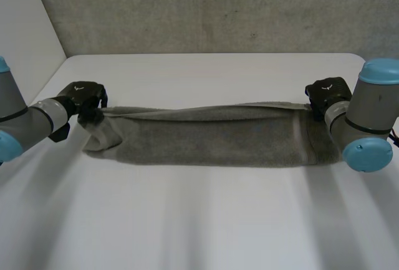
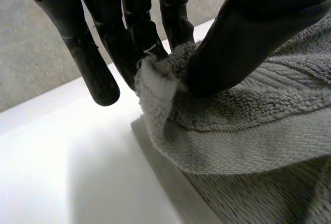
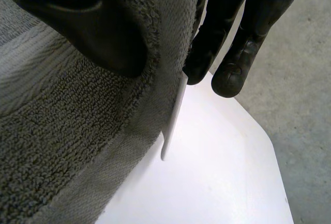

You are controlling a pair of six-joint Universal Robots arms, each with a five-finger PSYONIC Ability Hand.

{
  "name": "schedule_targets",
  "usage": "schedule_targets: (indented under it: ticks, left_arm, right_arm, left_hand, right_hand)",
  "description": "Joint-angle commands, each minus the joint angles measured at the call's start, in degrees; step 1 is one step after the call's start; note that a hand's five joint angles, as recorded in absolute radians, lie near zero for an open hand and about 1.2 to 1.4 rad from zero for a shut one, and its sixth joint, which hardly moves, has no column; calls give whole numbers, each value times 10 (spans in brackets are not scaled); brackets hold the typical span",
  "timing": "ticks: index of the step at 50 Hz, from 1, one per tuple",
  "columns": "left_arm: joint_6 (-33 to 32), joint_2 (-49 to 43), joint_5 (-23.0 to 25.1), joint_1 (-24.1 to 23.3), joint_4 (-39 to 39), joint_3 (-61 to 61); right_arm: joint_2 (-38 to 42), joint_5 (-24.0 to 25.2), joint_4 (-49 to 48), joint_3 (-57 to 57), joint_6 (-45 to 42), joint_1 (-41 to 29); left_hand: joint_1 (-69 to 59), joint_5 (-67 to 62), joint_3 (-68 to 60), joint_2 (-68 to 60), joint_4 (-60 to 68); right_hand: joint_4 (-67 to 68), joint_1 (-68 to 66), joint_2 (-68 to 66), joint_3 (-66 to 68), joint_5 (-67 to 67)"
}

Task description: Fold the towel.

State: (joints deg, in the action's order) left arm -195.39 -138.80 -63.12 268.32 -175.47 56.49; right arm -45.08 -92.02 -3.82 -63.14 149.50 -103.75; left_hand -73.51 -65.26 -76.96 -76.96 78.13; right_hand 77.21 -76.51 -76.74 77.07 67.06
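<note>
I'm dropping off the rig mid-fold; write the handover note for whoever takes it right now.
Left hand: shut on the towel, pinching its left-end corner.
Right hand: shut on the towel's right-end corner.
Towel: a long strip across the table, far edge raised taut between the hands, the rest lying flat.
Done: both corners gripped.
Left: probably carry the held edge over to the near edge, lay it down, release.
</note>
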Motion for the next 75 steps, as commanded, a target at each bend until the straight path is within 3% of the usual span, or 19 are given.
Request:
schedule_targets:
  ticks: [1,6,8,9,10,11,12,13,14,21,25,33,37,42,49,55,59,75]
  left_arm:
    - [-2,-38,4,-11,-44,-40]
    - [-3,-58,5,-16,-90,-47]
    - [-2,-68,5,-19,-109,-49]
    - [-2,-68,5,-19,-109,-49]
    - [-1,-73,3,-19,-114,-52]
    - [-1,-75,0,-19,-114,-55]
    - [-1,-75,0,-19,-114,-55]
    - [1,-76,-4,-20,-114,-57]
    - [1,-76,-4,-20,-114,-57]
    - [4,-51,-4,-22,-113,-60]
    - [5,-16,-4,-22,-112,-51]
    - [72,122,1,-13,-108,22]
    - [112,191,3,-12,-104,90]
    - [116,216,4,-14,-91,153]
    - [65,198,-2,-27,-90,259]
    - [28,149,-8,-28,-102,251]
    - [26,115,-36,-28,-134,242]
    - [23,60,-137,-25,-215,213]
  right_arm:
    - [21,-18,-6,15,-3,-2]
    - [35,-19,-15,27,-2,-7]
    - [41,-21,-16,34,-3,-8]
    - [48,-23,-16,42,-3,-8]
    - [55,-25,-16,52,-3,-8]
    - [55,-25,-16,52,-3,-8]
    - [62,-29,-15,61,-3,-8]
    - [62,-29,-15,61,-3,-8]
    - [65,-35,-14,69,-2,-8]
    - [38,-63,-15,89,5,-8]
    - [-34,-68,-18,81,20,-8]
    - [-177,-57,-14,8,76,-3]
    - [-239,-23,5,-73,57,-7]
    - [-275,27,39,-173,12,-8]
    - [-272,37,20,-270,-16,-1]
    - [-237,42,-83,-324,-23,2]
    - [-196,46,-125,-333,-39,14]
    - [-113,91,-136,-313,-56,50]
  left_hand:
    - [-65,-47,-30,-30,19]
    - [-3,15,32,32,-43]
    - [248,266,283,283,-294]
    - [249,267,284,284,-296]
    - [398,415,432,432,-444]
    - [512,530,547,547,-559]
    - [513,531,548,548,-560]
    - [608,626,643,643,-655]
    - [609,627,644,644,-656]
    - [626,644,661,661,-672]
    - [626,644,661,661,-672]
    - [624,642,659,659,-671]
    - [604,622,639,639,-651]
    - [598,615,632,632,-644]
    - [586,603,620,620,-632]
    - [586,603,620,620,-632]
    - [587,605,622,622,-634]
    - [587,605,622,622,-634]
  right_hand:
    - [28,-35,-33,29,29]
    - [28,-35,-33,29,29]
    - [28,-35,-33,29,29]
    - [-78,71,73,-77,-77]
    - [-342,335,338,-341,-341]
    - [-345,338,340,-344,-343]
    - [-581,574,577,-580,-580]
    - [-584,577,579,-582,-582]
    - [-672,665,667,-671,-671]
    - [-672,665,667,-671,-671]
    - [-672,665,667,-671,-671]
    - [-672,665,667,-671,-671]
    - [-672,665,667,-671,-671]
    - [-672,665,667,-671,-671]
    - [-672,665,667,-671,-671]
    - [-644,637,640,-643,-643]
    - [-616,609,611,-615,-614]
    - [-513,506,509,-512,-512]
